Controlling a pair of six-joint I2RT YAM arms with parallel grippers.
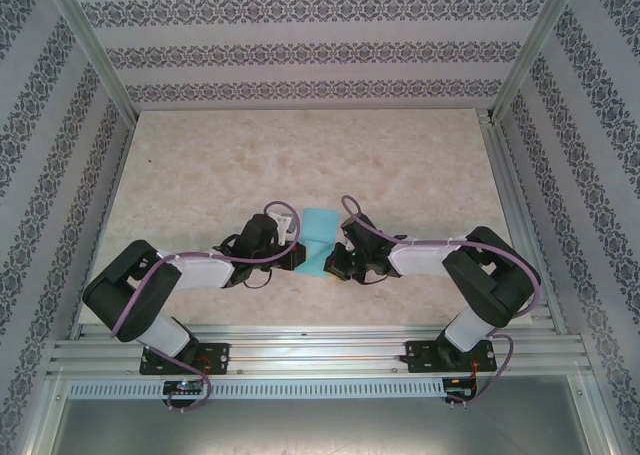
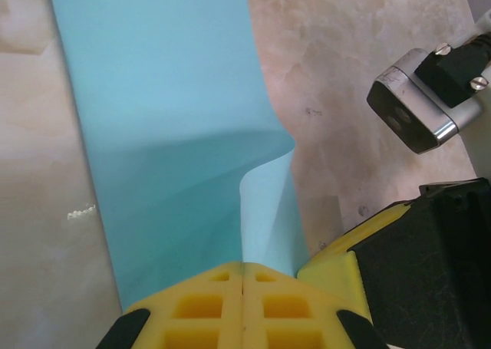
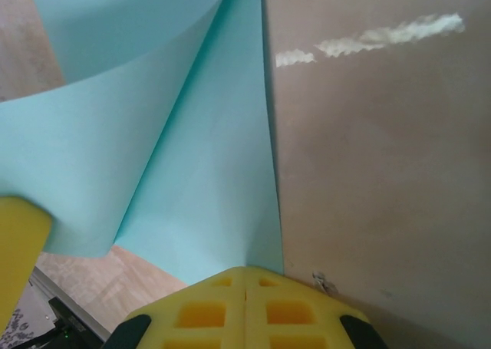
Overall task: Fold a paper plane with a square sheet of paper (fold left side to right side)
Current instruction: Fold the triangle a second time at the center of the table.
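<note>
The sheet of paper [image 1: 318, 243] lies between the two end effectors, near the middle of the table [image 1: 200, 165], partly flat and partly lifted into a soft curl. The left end effector [image 2: 244, 276] has its yellow fingers pressed together. A raised flap of the sheet runs straight into the seam between them, so it appears to be pinching that flap. The right end effector [image 3: 245, 276] is likewise pressed together. The sheet's edge converges into its fingertips and the rest billows up ahead of it, so it looks to be pinching the paper too.

The step in hand seems to be carrying the left side over to the right. To do it well, the lifted side should travel in a low arc toward the right end effector, with the rest of the sheet kept flat on the table. The edges should meet squarely before any crease is pressed. The two end effectors should not pull against each other, since paper this thin would likely buckle or tear.
</note>
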